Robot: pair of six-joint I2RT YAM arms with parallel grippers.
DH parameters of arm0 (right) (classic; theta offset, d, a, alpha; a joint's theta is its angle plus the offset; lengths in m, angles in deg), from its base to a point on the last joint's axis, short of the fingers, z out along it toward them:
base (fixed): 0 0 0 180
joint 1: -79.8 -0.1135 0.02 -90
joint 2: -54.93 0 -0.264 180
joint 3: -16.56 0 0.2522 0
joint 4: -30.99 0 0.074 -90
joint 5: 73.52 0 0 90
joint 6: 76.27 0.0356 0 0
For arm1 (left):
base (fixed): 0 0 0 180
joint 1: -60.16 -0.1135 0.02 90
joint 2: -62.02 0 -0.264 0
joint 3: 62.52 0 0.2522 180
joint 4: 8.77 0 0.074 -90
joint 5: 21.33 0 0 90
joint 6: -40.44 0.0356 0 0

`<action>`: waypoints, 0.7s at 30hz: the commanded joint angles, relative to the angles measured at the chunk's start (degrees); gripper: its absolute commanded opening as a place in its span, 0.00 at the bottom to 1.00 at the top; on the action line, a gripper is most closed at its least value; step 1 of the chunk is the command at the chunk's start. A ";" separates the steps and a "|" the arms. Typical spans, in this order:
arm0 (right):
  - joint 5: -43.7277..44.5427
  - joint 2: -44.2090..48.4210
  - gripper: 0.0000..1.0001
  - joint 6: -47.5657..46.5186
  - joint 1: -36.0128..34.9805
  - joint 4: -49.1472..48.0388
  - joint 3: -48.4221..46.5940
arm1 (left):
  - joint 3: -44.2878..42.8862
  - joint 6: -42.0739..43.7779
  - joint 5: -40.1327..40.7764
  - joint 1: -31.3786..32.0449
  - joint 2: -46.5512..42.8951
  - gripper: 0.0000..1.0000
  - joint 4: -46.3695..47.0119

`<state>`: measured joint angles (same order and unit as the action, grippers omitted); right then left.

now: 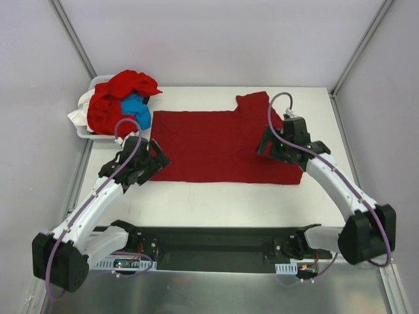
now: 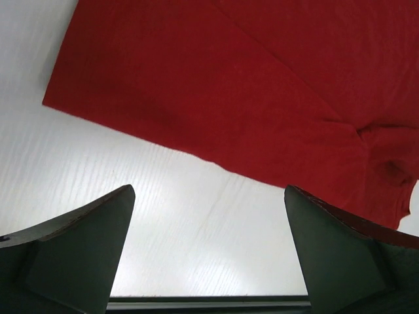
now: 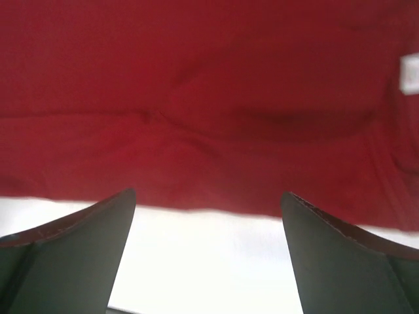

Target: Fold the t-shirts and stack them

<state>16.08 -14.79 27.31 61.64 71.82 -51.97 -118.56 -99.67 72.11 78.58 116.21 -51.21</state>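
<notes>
Meanwhile, left gripper and right gripper gape near the red t-shirt.

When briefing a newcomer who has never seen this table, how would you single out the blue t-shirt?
Start at the white table, then go to its far left corner, where a white basket holds a heap of crumpled shirts. The blue t-shirt is wedged in that heap, the only bright blue cloth among deep-red ones.

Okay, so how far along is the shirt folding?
Barely started. One red t-shirt lies on the table, partly folded; left fingers and right fingers hover open at its two ends. No folded stack shows. Red shirts and the blue t-shirt wait in the white bin.
</notes>
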 commanded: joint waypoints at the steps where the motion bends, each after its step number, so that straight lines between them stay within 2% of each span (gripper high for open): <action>1: -4.41 -10.42 0.96 7.93 -0.92 -9.39 -5.26 | -3.32 -2.96 1.65 0.13 8.53 0.98 5.57; 2: -6.43 -12.18 0.96 10.56 -1.36 -10.53 -5.96 | -3.85 -3.67 2.00 -0.04 9.95 0.98 5.57; 6: -1.98 -14.93 0.96 10.77 -1.62 -7.75 -7.29 | -5.09 -4.21 0.78 -1.10 13.83 0.98 5.83; 11: 7.76 -13.43 0.96 5.67 -1.27 5.25 -11.60 | -5.97 -1.22 1.12 -1.19 14.36 0.99 6.45; 14: 8.06 -13.95 0.96 6.80 -0.14 2.66 -9.49 | -7.72 -0.87 1.92 -1.98 19.00 0.99 8.64; 18: 6.12 -20.71 0.96 6.72 1.28 1.32 -11.41 | -13.51 -0.60 1.04 -2.42 29.62 0.97 10.32; 21: 5.15 -22.92 0.96 6.10 1.45 1.32 -9.67 | -14.32 -0.96 1.30 -2.59 33.42 0.97 10.84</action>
<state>21.22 -34.33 34.05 62.56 72.15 -61.69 -130.34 -101.20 72.59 76.54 145.61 -42.01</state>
